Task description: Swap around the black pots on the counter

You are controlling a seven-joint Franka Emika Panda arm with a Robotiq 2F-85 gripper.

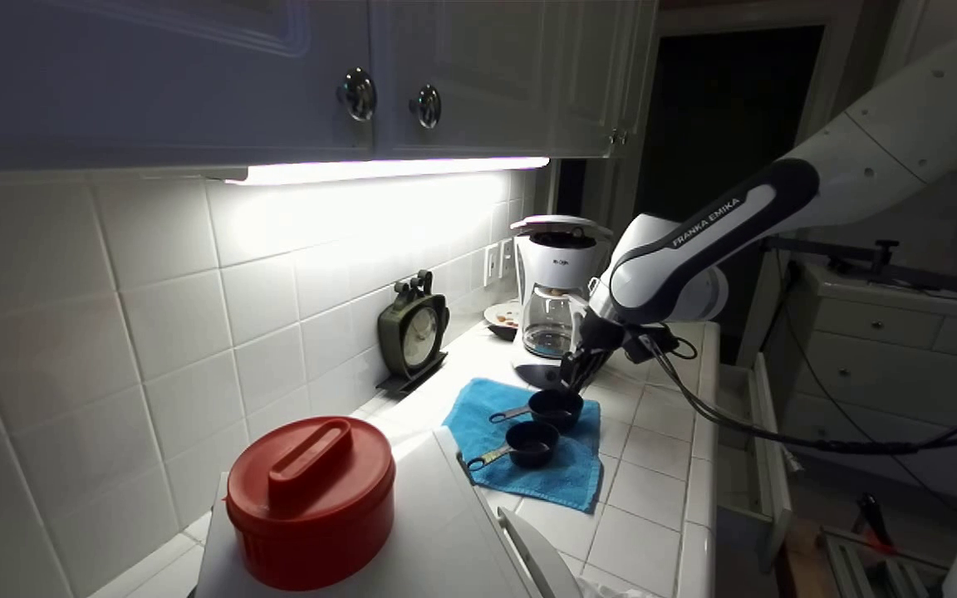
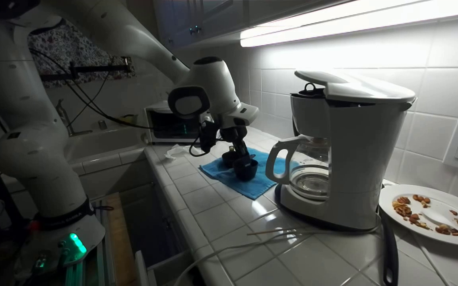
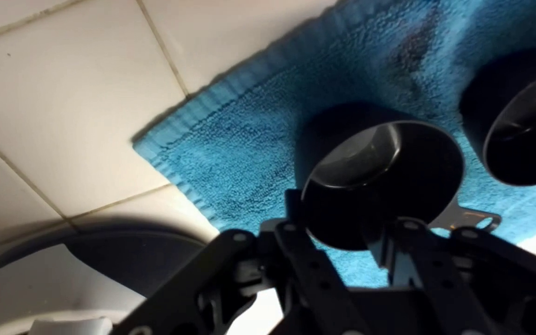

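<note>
In the wrist view a small black pot sits just right of the frame's middle on a blue towel, its handle pointing to the lower right; a second black pot is just beside it, cut off by the right edge. The fingers reach in from the bottom edge, spread apart, one by the outside of the first pot's rim and the other over its opening; whether they touch it I cannot tell. In an exterior view both pots stand upright just right of centre in the lower half, handles to the left, the towel under them lying on the pale tiled bench. A red lidded container rests on a white appliance at the lower left. In an exterior view a white coffee maker with a glass carafe stands right of centre on the bench, near a plate of brown food pieces at the right edge.
</note>
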